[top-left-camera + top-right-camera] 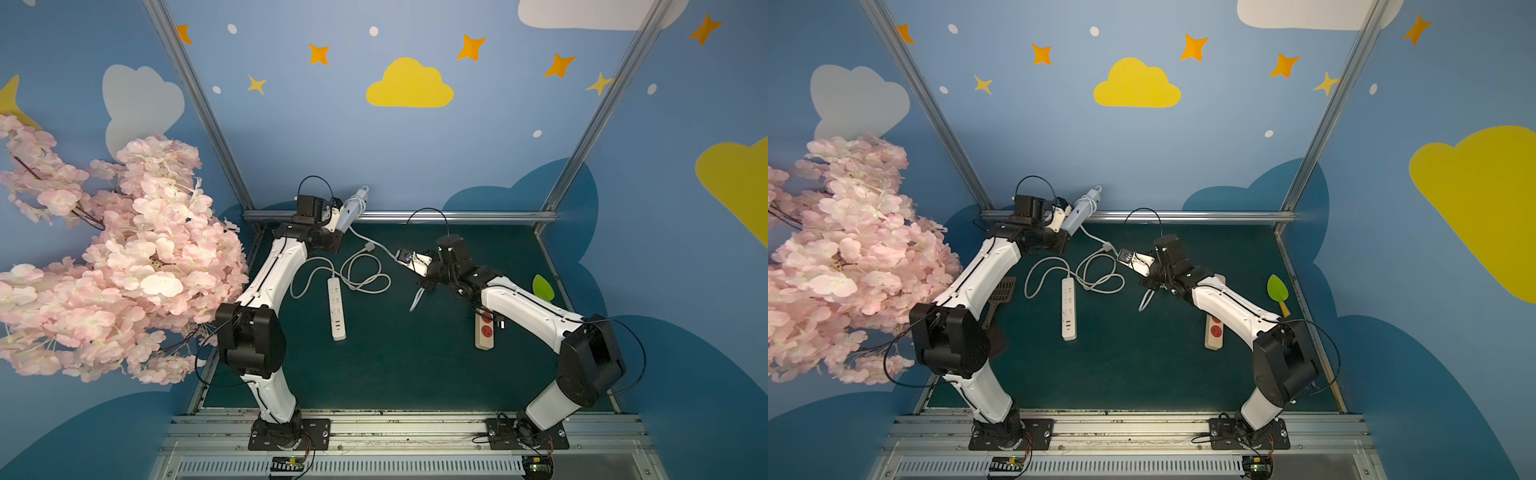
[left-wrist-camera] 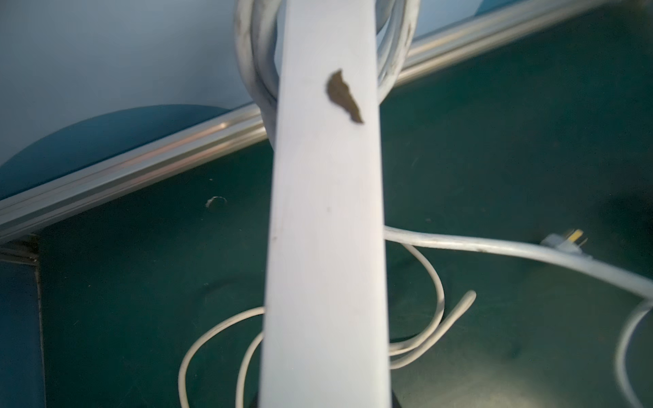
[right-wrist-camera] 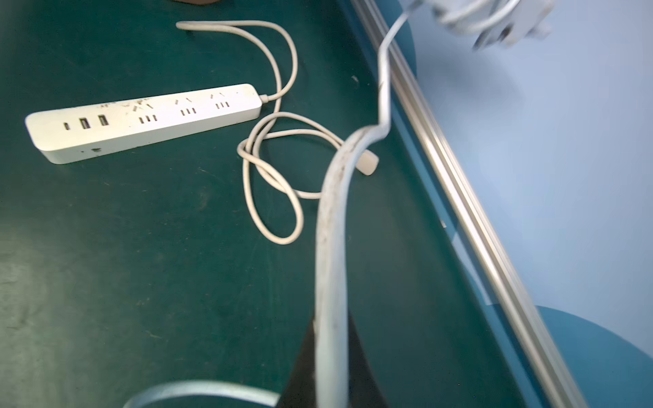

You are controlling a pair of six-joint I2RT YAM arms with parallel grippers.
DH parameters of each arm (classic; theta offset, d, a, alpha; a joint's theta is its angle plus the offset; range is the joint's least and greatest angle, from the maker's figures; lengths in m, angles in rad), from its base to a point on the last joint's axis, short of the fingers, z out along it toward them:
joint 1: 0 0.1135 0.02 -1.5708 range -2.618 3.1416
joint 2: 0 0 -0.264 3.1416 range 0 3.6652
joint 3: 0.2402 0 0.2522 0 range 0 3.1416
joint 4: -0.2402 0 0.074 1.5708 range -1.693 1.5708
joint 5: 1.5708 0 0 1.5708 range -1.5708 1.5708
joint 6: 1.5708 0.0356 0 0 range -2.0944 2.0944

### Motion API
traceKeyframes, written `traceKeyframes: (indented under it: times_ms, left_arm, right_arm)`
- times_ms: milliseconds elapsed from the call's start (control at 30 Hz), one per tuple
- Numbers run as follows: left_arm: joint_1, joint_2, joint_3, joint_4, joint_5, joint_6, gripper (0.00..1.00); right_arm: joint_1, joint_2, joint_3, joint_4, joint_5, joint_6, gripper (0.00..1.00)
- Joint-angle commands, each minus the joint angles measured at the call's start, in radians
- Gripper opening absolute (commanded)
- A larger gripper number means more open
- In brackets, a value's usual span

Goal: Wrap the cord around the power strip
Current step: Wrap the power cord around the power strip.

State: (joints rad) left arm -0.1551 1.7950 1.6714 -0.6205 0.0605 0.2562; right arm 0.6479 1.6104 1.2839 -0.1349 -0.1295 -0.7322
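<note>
Power strip [image 1: 352,209]: lifted above the worktop [image 1: 395,365] near the back rail [image 1: 457,216], clamped in the left pincer [image 1: 338,216]; cord [image 1: 371,240] looped round its far end. Cord's loose run: clamped in the right pincer [image 1: 404,255]. Second white strip [image 1: 336,309] and beige strip [image 1: 484,334]: lying on the worktop.

The front half of the green mat [image 1: 415,374] lies bare, open to pass through. Mid-mat, a white power strip [image 1: 336,309] and its loose cord loops [image 3: 282,242] block the way; above them a taut cord [image 3: 330,247] slants down from the lifted power strip [image 1: 348,216] by the back rail [image 1: 457,215]. A beige power strip [image 1: 485,334] and green spatula [image 1: 1278,291] crowd the right side.
</note>
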Motion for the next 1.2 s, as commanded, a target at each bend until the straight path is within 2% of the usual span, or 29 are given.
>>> traceKeyframes:
  times_ms: [0,100,233,400,600,700,800,933,1100,1167]
  left_arm:
    - [-0.065,0.008,-0.008,-0.083,-0.061,0.167,0.03]
    - [-0.129,0.02,-0.004,-0.193,-0.02,0.223,0.03]
    - [-0.208,0.038,0.018,-0.382,0.1,0.285,0.03]
    - [-0.288,-0.031,-0.056,-0.458,0.297,0.382,0.03]
    - [-0.299,-0.105,-0.068,-0.484,0.559,0.443,0.03]
    - [-0.291,-0.16,-0.059,-0.475,0.681,0.455,0.03]
    - [-0.258,-0.214,-0.056,-0.412,0.757,0.408,0.03]
    - [-0.218,-0.27,-0.061,-0.267,0.815,0.293,0.03]
    - [-0.198,-0.304,-0.089,-0.082,0.808,0.163,0.03]
    - [-0.196,-0.31,-0.092,-0.025,0.795,0.121,0.03]
  right_arm:
    - [-0.005,-0.054,0.082,-0.024,0.074,-0.104,0.0]
    - [-0.036,-0.025,0.168,-0.052,0.07,-0.133,0.0]
    - [-0.09,0.051,0.307,-0.073,0.039,-0.157,0.0]
    - [-0.17,0.204,0.518,-0.124,-0.017,-0.147,0.0]
    - [-0.268,0.432,0.795,-0.224,-0.204,-0.023,0.0]
    - [-0.291,0.519,0.868,-0.256,-0.289,0.034,0.0]
    - [-0.306,0.551,0.849,-0.224,-0.369,0.129,0.0]
    - [-0.321,0.525,0.668,0.016,-0.433,0.33,0.0]
    - [-0.326,0.529,0.532,0.235,-0.467,0.584,0.01]
    - [-0.32,0.545,0.502,0.308,-0.46,0.66,0.11]
